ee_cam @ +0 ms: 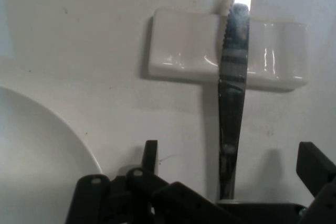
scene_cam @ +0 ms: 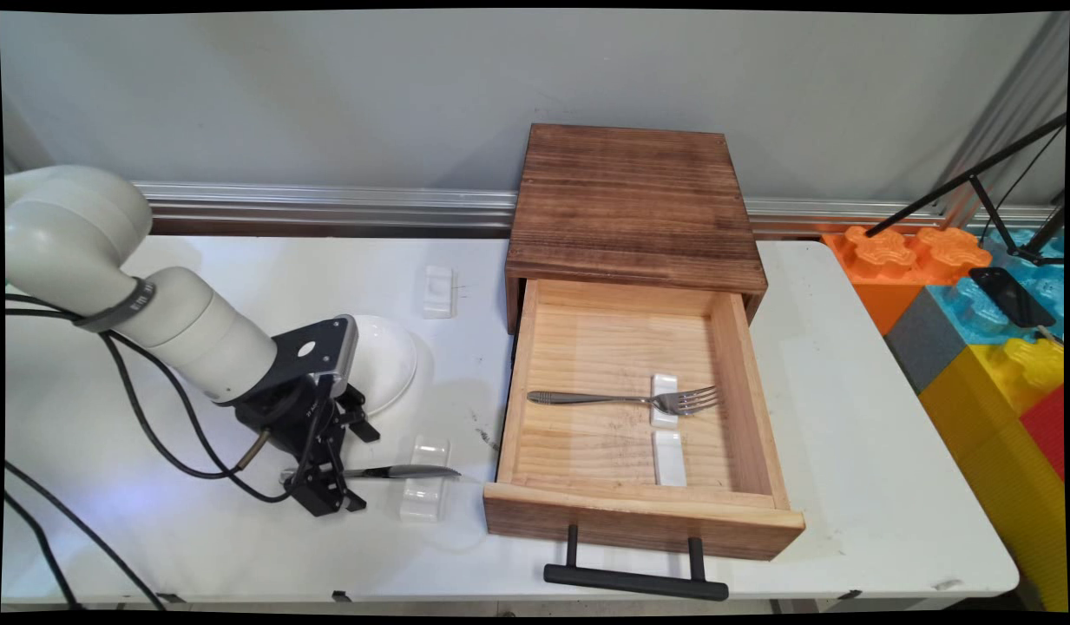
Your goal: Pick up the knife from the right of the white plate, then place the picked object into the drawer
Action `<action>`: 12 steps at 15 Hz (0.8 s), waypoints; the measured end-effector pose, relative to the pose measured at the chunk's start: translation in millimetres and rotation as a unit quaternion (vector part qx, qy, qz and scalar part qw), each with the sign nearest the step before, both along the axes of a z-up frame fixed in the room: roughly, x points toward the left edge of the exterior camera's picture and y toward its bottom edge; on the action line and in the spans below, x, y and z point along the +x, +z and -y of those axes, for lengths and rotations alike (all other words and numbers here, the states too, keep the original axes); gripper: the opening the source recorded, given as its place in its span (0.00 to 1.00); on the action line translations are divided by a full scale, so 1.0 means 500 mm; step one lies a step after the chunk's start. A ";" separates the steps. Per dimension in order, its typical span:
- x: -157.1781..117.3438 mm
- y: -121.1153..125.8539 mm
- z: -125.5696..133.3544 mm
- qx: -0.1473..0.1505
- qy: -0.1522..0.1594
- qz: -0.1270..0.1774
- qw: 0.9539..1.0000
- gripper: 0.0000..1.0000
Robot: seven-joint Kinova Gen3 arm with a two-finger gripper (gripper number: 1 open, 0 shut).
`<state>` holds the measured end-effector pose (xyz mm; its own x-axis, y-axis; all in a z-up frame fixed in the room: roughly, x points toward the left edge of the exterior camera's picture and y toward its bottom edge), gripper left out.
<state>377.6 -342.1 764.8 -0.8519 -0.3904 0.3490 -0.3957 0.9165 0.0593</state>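
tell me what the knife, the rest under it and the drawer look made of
Knife: looks like polished steel, mirror-bright with a serrated edge. Rest under it: probably glazed white ceramic, glossy highlights, though it could be plastic. Drawer: pale unfinished-looking wood with visible grain, and a black handle.

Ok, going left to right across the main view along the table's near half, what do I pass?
Black two-finger gripper → steel knife → white ceramic cutlery rest → open pale wooden drawer, with a steel fork lying inside it.
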 end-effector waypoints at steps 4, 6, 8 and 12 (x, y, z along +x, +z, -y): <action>-0.006 -0.007 0.002 0.001 0.002 0.002 1.000 1.00; -0.007 -0.010 0.004 -0.001 0.002 0.002 1.000 0.00; -0.006 -0.011 0.006 -0.002 0.002 0.005 1.000 0.00; -0.001 -0.010 0.007 -0.001 0.001 0.008 1.000 0.00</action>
<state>377.0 -345.6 759.8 -0.8566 -0.3916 0.3358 -0.3984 0.9158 0.0516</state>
